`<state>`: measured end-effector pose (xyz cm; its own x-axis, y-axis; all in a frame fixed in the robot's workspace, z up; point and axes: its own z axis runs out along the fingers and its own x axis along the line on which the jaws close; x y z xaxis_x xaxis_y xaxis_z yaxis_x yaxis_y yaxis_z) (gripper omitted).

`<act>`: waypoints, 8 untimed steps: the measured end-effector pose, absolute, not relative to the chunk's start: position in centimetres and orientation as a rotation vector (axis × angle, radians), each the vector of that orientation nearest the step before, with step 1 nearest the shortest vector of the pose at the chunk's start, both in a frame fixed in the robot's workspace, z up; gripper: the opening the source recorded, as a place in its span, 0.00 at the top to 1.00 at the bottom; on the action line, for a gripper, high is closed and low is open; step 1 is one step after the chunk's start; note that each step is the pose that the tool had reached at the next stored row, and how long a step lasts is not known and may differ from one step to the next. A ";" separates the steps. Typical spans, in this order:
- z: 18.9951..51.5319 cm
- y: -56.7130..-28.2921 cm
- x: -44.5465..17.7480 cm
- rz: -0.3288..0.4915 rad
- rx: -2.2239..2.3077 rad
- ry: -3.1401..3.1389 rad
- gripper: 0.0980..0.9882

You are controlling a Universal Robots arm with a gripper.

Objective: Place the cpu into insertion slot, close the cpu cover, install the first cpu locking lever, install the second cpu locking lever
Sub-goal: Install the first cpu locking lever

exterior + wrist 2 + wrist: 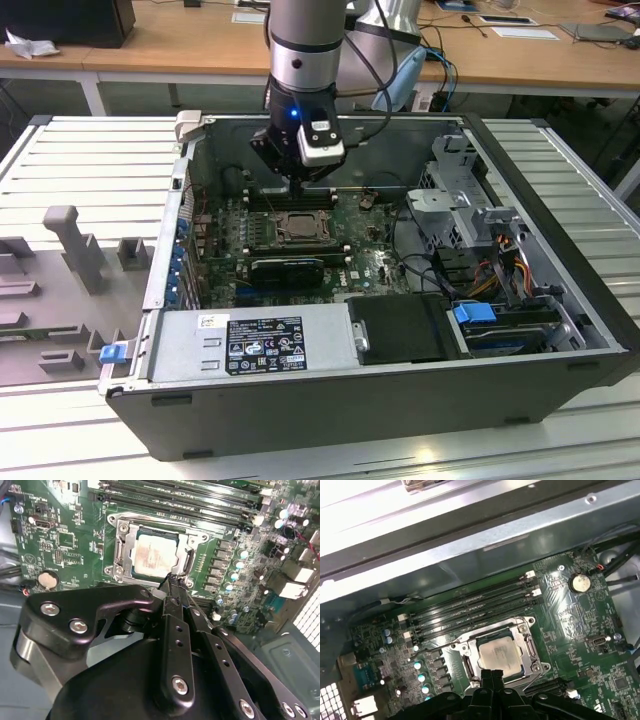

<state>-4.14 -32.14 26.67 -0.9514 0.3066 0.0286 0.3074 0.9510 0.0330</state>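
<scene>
The cpu [156, 555] lies flat in the insertion slot [116, 571], its pale metal top showing through the window of the cpu cover [126, 547], which lies down around it. In the first wrist view the cpu [499, 655] sits framed by the cpu cover [530, 650] in the same way. My gripper [171, 580] is shut with nothing between its fingers, and its tips hang just over the slot's edge beside the cpu. From the exterior view, the gripper [299, 190] points down at the insertion slot [297, 229] in the middle of the motherboard.
Long black memory slots [470, 611] run beside the socket, toward the case wall [485, 540]. A black expansion card [288, 267] sits in front of the socket. The power supply [250, 343] and drive cage [470, 210] fill the case's front and right.
</scene>
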 end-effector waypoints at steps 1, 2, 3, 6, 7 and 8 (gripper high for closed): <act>26.7 -32.1 -4.1 -0.057 -0.442 -3.086 0.99; 26.7 -32.1 -4.1 -0.057 -0.392 -3.092 0.99; 26.7 -32.1 -4.1 -0.056 -0.366 -3.095 0.99; 26.7 -32.1 -4.1 -0.055 -0.289 -3.102 0.99; 26.7 -32.1 -4.1 -0.055 -0.265 -3.104 0.99; 26.7 -32.1 -4.1 -0.055 -0.248 -3.105 0.99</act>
<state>-4.14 -32.15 26.67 -0.9870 0.1579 0.0285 0.1588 0.9868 0.0330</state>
